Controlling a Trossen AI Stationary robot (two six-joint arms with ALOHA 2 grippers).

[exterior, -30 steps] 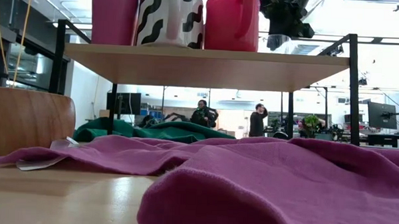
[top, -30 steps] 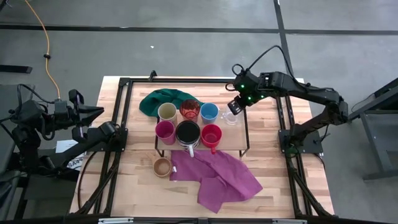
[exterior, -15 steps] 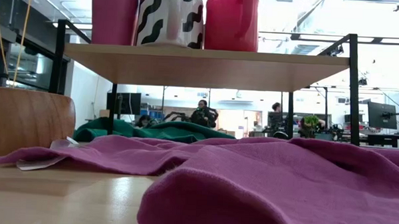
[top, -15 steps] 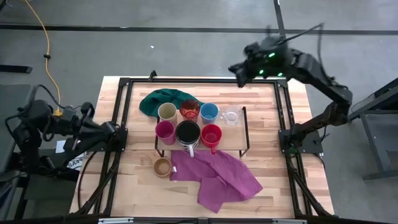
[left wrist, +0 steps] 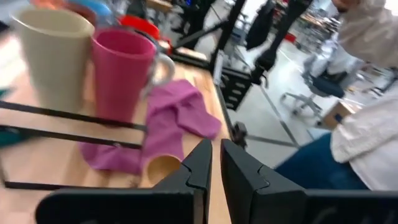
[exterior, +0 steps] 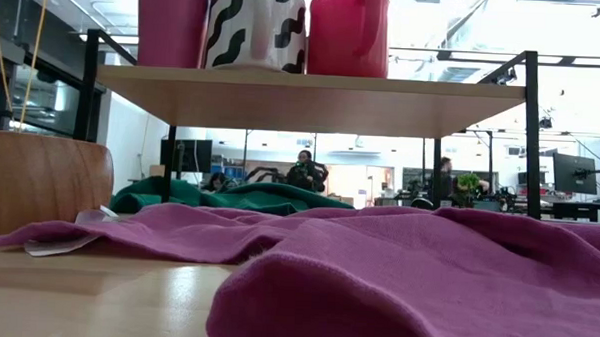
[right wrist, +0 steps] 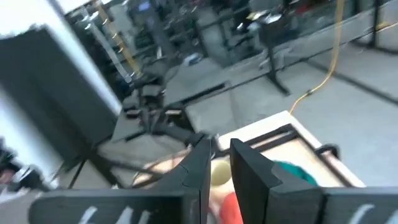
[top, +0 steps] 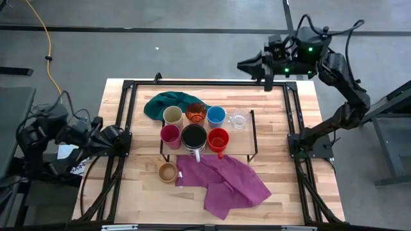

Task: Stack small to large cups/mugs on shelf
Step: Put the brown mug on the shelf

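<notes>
Tan cup (top: 167, 171) sits on the table's near edge, off the shelf (top: 237, 149); seven cups stand on it, the glass (top: 239, 119) newly placed; right gripper (top: 252, 65), nearly closed and empty, has lifted beyond the far edge; left gripper (top: 108, 134) waits clenched at the left edge.

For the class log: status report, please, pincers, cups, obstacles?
Both pincers empty, clear of shelf: left pincer off table's left edge, right pincer beyond far edge. Seven cups on shelf; wooden cup on table beside purple cloth.
</notes>
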